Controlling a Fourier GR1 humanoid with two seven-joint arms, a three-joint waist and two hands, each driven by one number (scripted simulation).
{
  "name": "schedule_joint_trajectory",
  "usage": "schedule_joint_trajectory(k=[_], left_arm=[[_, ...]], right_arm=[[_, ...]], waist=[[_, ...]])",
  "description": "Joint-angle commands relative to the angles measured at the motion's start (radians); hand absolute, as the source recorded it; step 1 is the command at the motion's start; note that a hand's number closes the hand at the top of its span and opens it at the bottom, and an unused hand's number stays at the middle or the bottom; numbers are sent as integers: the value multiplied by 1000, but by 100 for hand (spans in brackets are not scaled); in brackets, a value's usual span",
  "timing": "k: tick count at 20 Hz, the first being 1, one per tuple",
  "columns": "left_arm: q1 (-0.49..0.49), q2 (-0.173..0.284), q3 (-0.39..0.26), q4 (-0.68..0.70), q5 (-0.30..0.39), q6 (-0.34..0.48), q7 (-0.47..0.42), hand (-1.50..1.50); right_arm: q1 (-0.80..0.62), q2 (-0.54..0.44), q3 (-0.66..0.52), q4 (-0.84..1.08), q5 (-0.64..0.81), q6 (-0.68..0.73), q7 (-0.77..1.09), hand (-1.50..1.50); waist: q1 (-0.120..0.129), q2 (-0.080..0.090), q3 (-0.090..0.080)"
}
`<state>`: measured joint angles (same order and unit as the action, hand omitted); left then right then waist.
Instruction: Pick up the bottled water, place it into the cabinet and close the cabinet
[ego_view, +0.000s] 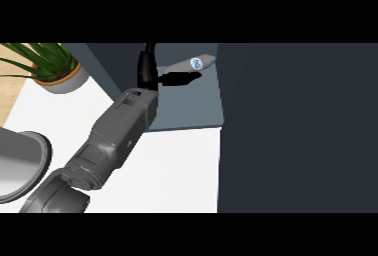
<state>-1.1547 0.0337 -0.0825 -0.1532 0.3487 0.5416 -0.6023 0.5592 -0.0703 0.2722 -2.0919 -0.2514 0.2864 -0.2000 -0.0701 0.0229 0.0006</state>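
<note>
The bottled water (193, 63) is a pale bottle with a blue label, lying tilted inside the open cabinet (184, 107) near its back. My left forearm runs from the lower left into the cabinet. The left hand (176, 78) sits just below the bottle, its fingers stretched out alongside it and not curled round it. Whether they touch the bottle I cannot tell. The dark cabinet door (295, 130) stands open and fills the right side of the view. My right hand does not show.
A potted plant (52, 67) stands at the back left on the white counter (177, 165). A grey metal pot (18, 165) sits at the left edge beside my arm.
</note>
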Motion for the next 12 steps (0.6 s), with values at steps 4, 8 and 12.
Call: schedule_joint_trajectory(k=[4,8,12], left_arm=[[90,86,49,-63,35,-230,-116,-150],[152,-5,34,-138,20,-198,-167,-150],[173,26,28,-221,39,-285,-112,-150]], right_arm=[[-37,-3,-27,25,18,-18,3,-150],[62,-16,-17,-49,-9,-10,-12,-150],[35,3,-21,-28,2,-41,-2,-150]], waist=[[45,-12,-2],[62,-26,-1],[81,-32,0]])
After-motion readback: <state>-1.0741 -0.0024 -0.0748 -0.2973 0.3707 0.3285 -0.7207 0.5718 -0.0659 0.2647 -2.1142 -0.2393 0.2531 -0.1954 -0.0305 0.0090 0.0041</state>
